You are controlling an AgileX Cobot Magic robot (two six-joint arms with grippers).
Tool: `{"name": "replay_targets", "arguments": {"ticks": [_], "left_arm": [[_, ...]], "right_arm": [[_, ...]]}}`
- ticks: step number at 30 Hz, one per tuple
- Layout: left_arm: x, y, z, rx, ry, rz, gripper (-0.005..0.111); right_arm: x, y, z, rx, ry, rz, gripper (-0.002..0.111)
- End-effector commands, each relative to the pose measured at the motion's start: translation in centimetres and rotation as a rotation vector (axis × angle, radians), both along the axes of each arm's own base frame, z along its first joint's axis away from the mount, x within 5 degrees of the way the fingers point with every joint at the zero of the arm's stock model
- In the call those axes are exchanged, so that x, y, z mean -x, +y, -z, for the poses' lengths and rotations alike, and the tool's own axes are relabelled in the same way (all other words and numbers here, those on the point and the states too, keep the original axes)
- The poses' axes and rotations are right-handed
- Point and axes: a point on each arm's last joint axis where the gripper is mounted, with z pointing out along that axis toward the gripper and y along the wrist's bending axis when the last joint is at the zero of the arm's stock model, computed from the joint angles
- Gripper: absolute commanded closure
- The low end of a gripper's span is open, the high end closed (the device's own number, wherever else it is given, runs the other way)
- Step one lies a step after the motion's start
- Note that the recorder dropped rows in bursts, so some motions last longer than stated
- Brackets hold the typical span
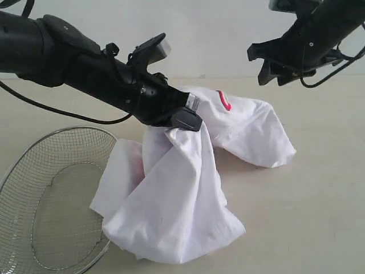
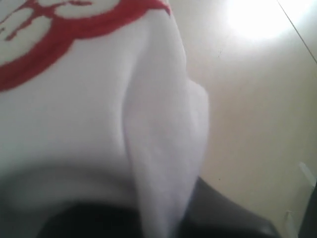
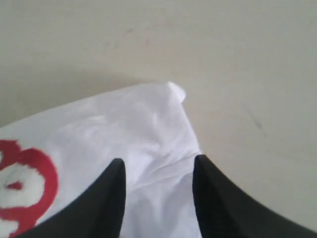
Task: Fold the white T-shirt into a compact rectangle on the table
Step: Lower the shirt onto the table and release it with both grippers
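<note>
Exterior view shows my left gripper at centre frame, clamped on a bunch of the white T-shirt. The shirt hangs from it and spills onto the table at lower centre, one edge against the wire basket at lower left. My right gripper hangs at upper right, fingers apart and holding nothing, above the shirt's red print.

Matte black arms trail thin black cables; the right end effector has tapered fingers.
</note>
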Motion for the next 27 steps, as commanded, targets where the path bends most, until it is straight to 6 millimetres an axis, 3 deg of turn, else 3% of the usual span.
{"name": "replay_targets", "arguments": {"ticks": [1, 5, 11, 20, 22, 23, 24, 25, 27], "left_arm": [[-0.1, -0.2, -0.2, -0.002, -0.002, -0.01, 0.102], [0.0, -0.1, -0.1, -0.007, -0.004, -0.005, 0.102], [0.1, -0.2, -0.1, -0.005, 0.004, 0.005, 0.102], [0.7, -0.3, -0.1, 0.007, 0.046, 0.056, 0.102], [1.0, -0.3, -0.1, 0.011, 0.07, 0.088, 0.092], [1.3, -0.2, -0.1, -0.012, 0.074, 0.123, 0.075], [1.4, -0.1, -0.1, -0.02, 0.079, 0.133, 0.067], [1.5, 0.0, 0.0, -0.038, 0.101, 0.125, 0.047], [1.9, 0.4, -0.2, -0.075, 0.109, 0.149, 0.041]], "right_arm": [[2.2, 0.8, 1.8, -0.111, 0.113, -0.01, 0.071], [4.5, 1.2, 5.9, -0.122, 0.234, -0.028, 0.071], [5.1, 1.5, 7.6, -0.148, 0.224, -0.046, 0.107], [3.8, 1.2, 12.4, -0.123, 0.271, 0.008, 0.108], [3.7, 1.1, 13.3, -0.114, 0.28, 0.015, 0.108], [3.6, 1.0, 13.6, -0.111, 0.283, 0.018, 0.108], [3.6, 1.0, 13.7, -0.11, 0.285, 0.018, 0.108], [3.6, 1.0, 13.7, -0.109, 0.286, 0.017, 0.108], [3.6, 0.9, 13.7, -0.101, 0.282, 0.014, 0.108]]}}
